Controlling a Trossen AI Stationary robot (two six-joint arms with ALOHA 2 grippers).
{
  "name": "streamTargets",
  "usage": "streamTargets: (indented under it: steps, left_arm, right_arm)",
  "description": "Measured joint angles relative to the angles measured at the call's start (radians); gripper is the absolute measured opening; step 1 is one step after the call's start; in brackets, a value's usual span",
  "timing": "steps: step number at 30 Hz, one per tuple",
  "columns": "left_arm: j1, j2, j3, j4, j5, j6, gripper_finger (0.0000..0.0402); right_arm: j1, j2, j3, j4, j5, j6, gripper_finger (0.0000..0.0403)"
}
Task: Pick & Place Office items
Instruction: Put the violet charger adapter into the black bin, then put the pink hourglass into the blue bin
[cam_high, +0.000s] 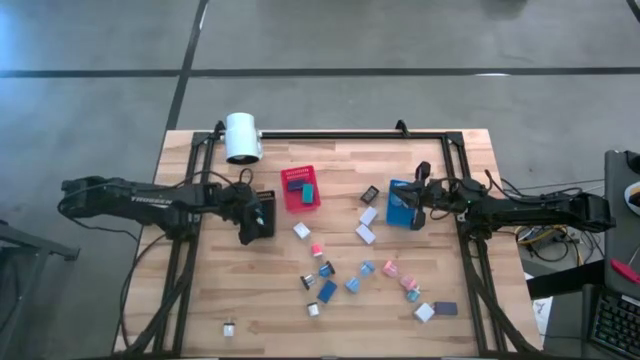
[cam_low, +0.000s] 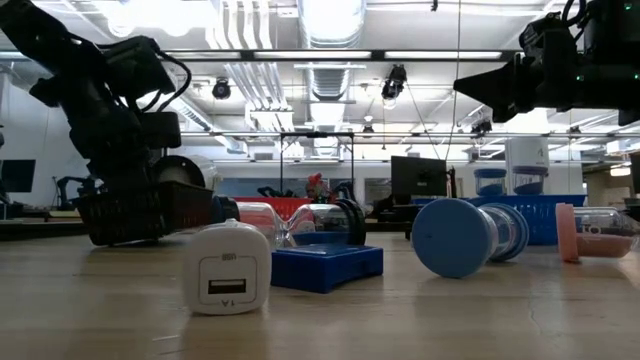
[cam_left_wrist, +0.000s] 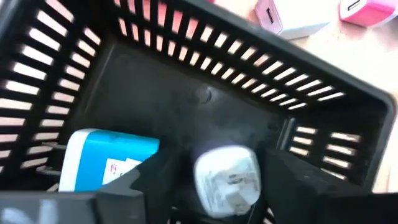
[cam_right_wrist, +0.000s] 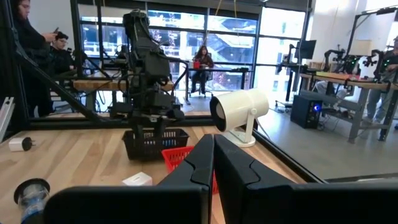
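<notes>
Two dark, jointed arms (cam_high: 150, 200) carry loose black cables and white lettering along the left one.

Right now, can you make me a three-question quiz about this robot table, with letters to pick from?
1. Where is the left claw?
A. over the black bin
B. over the red bin
C. beside the white cylinder

2. What colour is the bin nearest the right claw?
A. black
B. red
C. blue

3. How are the right claw's fingers?
A. wide open
B. pressed shut with nothing between them
C. shut on a pink block

Answers:
1 A, the left wrist view looks straight down into the black slotted bin, where a white charger plug and a blue and white block lie.
2 C, the high view shows the blue bin beside that claw.
3 B, the right wrist view shows the two fingers touching, with nothing between them.
</notes>
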Motion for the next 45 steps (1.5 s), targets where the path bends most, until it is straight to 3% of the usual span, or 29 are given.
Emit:
streamTargets:
  steps: [12, 18, 22, 27, 31, 33, 40, 45]
  left_arm:
    - [0.0, -0.044, 0.124, -0.032, 0.016, 0.113, 0.0236]
    - [0.0, -0.229, 0.157, 0.074, 0.181, 0.319, 0.0215]
    - [0.013, -0.38, 0.142, 0.114, 0.186, 0.436, 0.0166]
    - [0.017, -0.512, 0.089, 0.212, 0.185, 0.453, 0.0074]
    - [0.017, -0.564, 0.015, 0.401, 0.185, 0.38, 0.0009]
    - [0.017, -0.575, -0.02, 0.487, 0.184, 0.347, 0.0009]
    - [0.032, -0.606, -0.185, 0.576, 0.07, 0.36, 0.0004]
    - [0.048, -0.624, -0.27, 0.619, 0.053, 0.358, 0.0003]
  right_arm:
    - [0.0, 0.0, 0.0, 0.0, 0.0, 0.011, 0.0008]
    - [0.001, 0.0, 0.0, -0.001, 0.0, 0.016, 0.0008]
    - [0.001, 0.0, 0.0, -0.002, -0.006, 0.019, 0.0008]
    - [0.001, 0.0, 0.0, -0.002, -0.007, 0.019, 0.0008]
    - [0.0, 0.0, 0.0, -0.001, -0.008, 0.019, 0.0009]
    - [0.0, 0.0, 0.0, -0.001, -0.008, 0.018, 0.0008]
    - [0.0, 0.0, 0.0, 0.0, -0.01, 0.018, 0.0008]
    - [0.001, 0.0, 0.0, 0.0, -0.013, 0.018, 0.0009]
